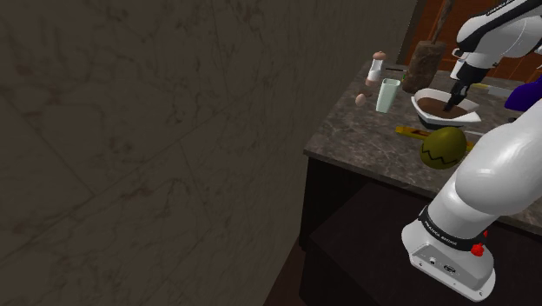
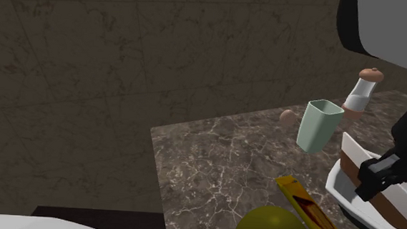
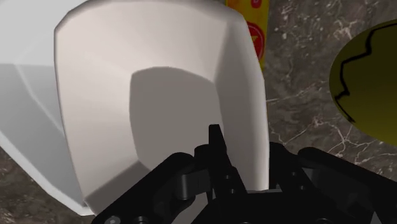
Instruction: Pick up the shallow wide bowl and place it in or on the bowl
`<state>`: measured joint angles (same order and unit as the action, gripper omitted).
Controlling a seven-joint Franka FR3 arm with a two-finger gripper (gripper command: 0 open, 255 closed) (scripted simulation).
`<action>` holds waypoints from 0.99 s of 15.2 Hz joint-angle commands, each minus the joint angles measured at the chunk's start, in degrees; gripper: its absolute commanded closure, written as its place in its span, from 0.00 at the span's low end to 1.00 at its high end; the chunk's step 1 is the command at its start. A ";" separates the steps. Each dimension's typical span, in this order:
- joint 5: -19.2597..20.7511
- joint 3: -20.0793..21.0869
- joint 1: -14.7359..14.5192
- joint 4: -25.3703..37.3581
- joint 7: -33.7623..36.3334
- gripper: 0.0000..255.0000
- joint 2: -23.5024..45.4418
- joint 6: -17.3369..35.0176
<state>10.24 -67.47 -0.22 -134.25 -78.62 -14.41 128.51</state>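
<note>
A white shallow wide bowl (image 3: 146, 95) with a brown shade on it (image 1: 436, 105) sits on the dark marble counter (image 1: 365, 139), inside or just over a second white bowl (image 2: 348, 195) whose edge (image 3: 22, 89) shows beside it. My black gripper (image 1: 452, 106) reaches down into the bowl from above. In the wrist view the gripper (image 3: 224, 145) is shut on the bowl's near rim, with one finger inside the wall. In the second exterior view the gripper (image 2: 374, 184) is at the bowl's brown side (image 2: 367, 177). Whether the held bowl rests on the other one I cannot tell.
A pale green cup (image 1: 387, 94) (image 2: 317, 125), a white shaker with a brown top (image 1: 377, 67) (image 2: 361, 90) and a small brown egg (image 2: 287, 115) stand beyond the bowls. An olive cracked egg shape (image 1: 444, 148) (image 3: 369, 76) and a yellow-red flat pack (image 2: 308, 209) lie nearer the counter's front edge.
</note>
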 commanded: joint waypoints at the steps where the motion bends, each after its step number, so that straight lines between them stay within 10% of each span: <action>1: -0.15 -0.60 -0.18 -0.18 -0.27 1.00 0.44 1.95; 6: -0.11 -0.63 -0.23 -0.19 -0.24 1.00 0.40 1.94; 7: 0.27 -0.33 0.13 -0.34 -0.02 0.00 0.05 1.86; 15: 3.72 4.53 3.72 2.75 2.79 0.00 -4.51 -4.69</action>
<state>12.59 -64.66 2.15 -132.28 -76.88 -17.25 125.97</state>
